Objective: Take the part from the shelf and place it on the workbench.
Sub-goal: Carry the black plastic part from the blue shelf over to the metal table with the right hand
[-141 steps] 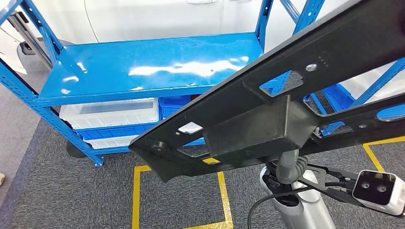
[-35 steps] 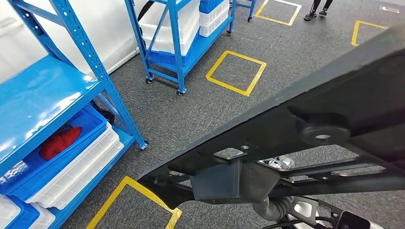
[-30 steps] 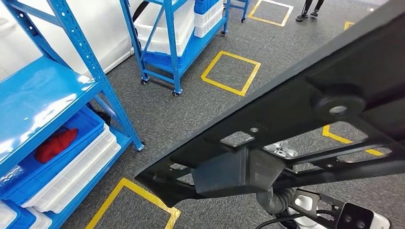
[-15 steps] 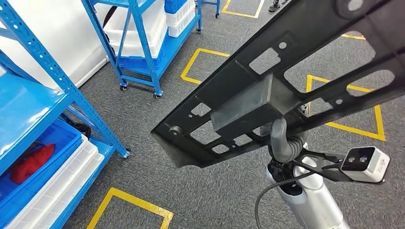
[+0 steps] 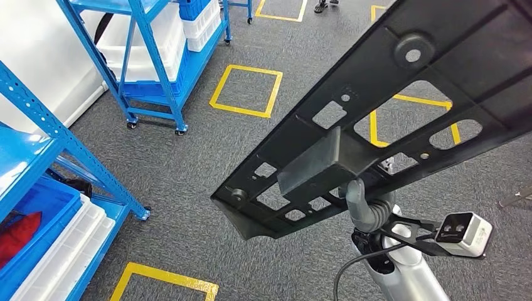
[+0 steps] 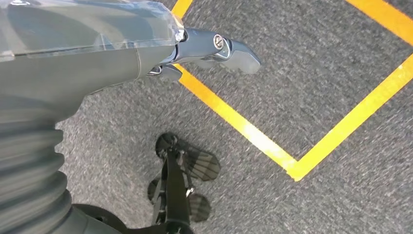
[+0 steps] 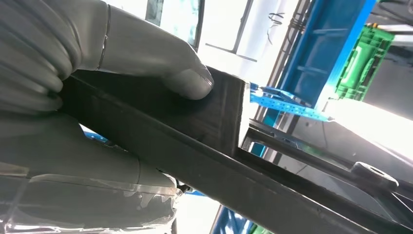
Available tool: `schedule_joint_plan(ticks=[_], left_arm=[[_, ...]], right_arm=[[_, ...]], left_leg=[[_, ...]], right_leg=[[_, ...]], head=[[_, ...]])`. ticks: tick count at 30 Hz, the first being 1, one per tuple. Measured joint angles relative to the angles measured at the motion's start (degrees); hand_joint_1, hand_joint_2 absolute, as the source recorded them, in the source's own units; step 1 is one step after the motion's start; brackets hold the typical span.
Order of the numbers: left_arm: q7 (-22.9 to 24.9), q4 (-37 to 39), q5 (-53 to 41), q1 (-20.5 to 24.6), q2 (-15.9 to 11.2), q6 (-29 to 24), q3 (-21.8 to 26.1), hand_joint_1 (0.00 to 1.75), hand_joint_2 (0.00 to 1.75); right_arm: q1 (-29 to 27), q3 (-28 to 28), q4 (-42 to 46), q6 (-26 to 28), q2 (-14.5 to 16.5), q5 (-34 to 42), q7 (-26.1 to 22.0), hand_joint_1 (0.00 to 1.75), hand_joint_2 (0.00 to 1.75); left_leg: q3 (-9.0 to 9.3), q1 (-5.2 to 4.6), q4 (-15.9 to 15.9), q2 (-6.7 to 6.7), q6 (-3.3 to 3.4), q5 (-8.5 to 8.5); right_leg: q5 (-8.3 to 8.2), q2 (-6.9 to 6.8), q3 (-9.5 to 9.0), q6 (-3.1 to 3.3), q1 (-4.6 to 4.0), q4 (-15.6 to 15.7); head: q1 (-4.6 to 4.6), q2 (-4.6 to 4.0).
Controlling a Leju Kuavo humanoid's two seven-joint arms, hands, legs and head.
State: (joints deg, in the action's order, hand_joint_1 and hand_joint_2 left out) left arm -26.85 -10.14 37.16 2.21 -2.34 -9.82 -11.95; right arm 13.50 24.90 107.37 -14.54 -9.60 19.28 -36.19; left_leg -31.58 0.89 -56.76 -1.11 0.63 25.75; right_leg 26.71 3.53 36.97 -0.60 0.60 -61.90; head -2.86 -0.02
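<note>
The part point(image 5: 401, 106) is a long black plastic panel with cut-out holes and a boxy block point(image 5: 313, 166) on its underside. It slants across the head view from lower centre to upper right, held up in the air over grey carpet. My right hand point(image 5: 365, 207) grips it from below at the block. In the right wrist view the thumb point(image 7: 160, 63) of that hand point(image 7: 73, 112) presses on the block of the part point(image 7: 204, 146). My left hand point(image 6: 97, 58) hangs over the carpet, its fingers point(image 6: 229, 48) stretched out with nothing in them.
A blue shelf point(image 5: 37, 125) with a red item point(image 5: 15, 229) in a blue bin and white bins point(image 5: 63, 251) stands at the left. A wheeled blue rack point(image 5: 157, 44) with white bins stands farther back. Yellow tape squares point(image 5: 244, 91) mark the carpet. A person's feet point(image 5: 323, 6) stand far off.
The camera has turned away from the shelf, which has slid to the left edge; more carpet and tape squares show. The part stays in my right hand throughout.
</note>
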Motion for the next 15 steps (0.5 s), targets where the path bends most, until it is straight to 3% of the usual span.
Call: schedule_joint_plan(ticks=[2,4,5,6,7,9,11,13,15], left_arm=[[0.1,0.0,0.0,-0.1,0.0,0.2,0.0,0.0,1.75],[0.1,0.0,0.0,-0.2,0.0,0.4,0.0,0.0,1.75],[0.1,0.0,0.0,-0.2,0.0,0.6,0.0,0.0,1.75],[0.1,0.0,0.0,-0.2,0.0,0.8,0.0,0.0,1.75],[0.1,0.0,0.0,-0.1,0.0,0.9,0.0,0.0,1.75],[0.0,0.0,0.0,0.0,0.0,1.2,0.0,0.0,1.75],[-0.2,0.0,0.0,0.1,0.0,1.4,0.0,0.0,1.75],[-0.2,0.0,0.0,0.2,0.1,1.4,0.0,0.0,1.75],[-0.2,0.0,0.0,0.3,0.1,1.5,0.0,0.0,1.75]], right_arm=[[-0.2,-0.4,-0.2,-0.3,0.1,0.2,0.1,1.75,1.75],[-0.8,-0.8,-0.3,-0.6,0.2,0.3,0.1,1.75,1.75],[-1.0,-1.1,-0.4,-0.8,0.2,0.4,0.1,1.75,1.75],[-1.2,-1.3,-0.4,-1.1,0.2,0.5,0.1,1.75,1.75],[-1.2,-1.4,-0.4,-1.4,0.2,0.6,0.1,1.75,1.75],[-1.2,-1.6,-0.3,-2.0,0.4,1.0,0.0,1.75,1.75],[-1.3,-1.7,-0.3,-2.6,0.6,1.4,-0.3,1.75,1.75],[-1.3,-1.8,-0.3,-3.2,0.6,1.6,-0.6,1.75,1.75],[-1.2,-1.9,-0.3,-3.4,0.7,1.7,-0.6,1.75,1.75]], left_leg=[[0.02,-0.2,0.1,1.11,0.38,-0.07],[-0.03,-0.34,0.1,2.17,0.41,-0.03],[-0.02,-0.35,0.0,2.69,0.37,0.01],[0.01,-0.35,0.0,3.18,0.28,0.07],[0.08,-0.38,-0.1,3.63,0.12,0.18],[0.15,-0.66,-0.4,4.35,-0.41,0.5],[0.25,-0.9,-0.5,5.01,-1.05,0.74],[0.39,-0.77,-0.5,5.51,-1.71,0.97],[-0.51,-0.55,-3.0,4.31,-2.3,2.91]], right_leg=[[3.63,-2.32,3.35,-0.27,0.14,-7.1],[5.21,-2.96,5.84,-0.5,0.3,-12.4],[4.47,-3.13,5.56,-0.55,0.33,-12.0],[2.88,-3.47,4.08,-0.52,0.33,-9.4],[1.08,-4.26,1.77,-0.39,0.29,-5.2],[-0.88,-6.05,-1.86,0.2,-0.08,1.5],[-0.89,-6.3,-2.51,0.86,-0.41,3.1],[-1.15,-5.25,-2.39,1.5,-0.35,3.3],[-1.46,-4.38,-2.43,2.21,-0.16,3.6]], head=[[0.0,0.0],[-0.01,0.0],[-0.01,0.0],[-0.01,0.0],[-0.01,0.0],[-0.01,0.0],[-0.01,0.0],[-0.01,0.0],[-0.01,0.0]])
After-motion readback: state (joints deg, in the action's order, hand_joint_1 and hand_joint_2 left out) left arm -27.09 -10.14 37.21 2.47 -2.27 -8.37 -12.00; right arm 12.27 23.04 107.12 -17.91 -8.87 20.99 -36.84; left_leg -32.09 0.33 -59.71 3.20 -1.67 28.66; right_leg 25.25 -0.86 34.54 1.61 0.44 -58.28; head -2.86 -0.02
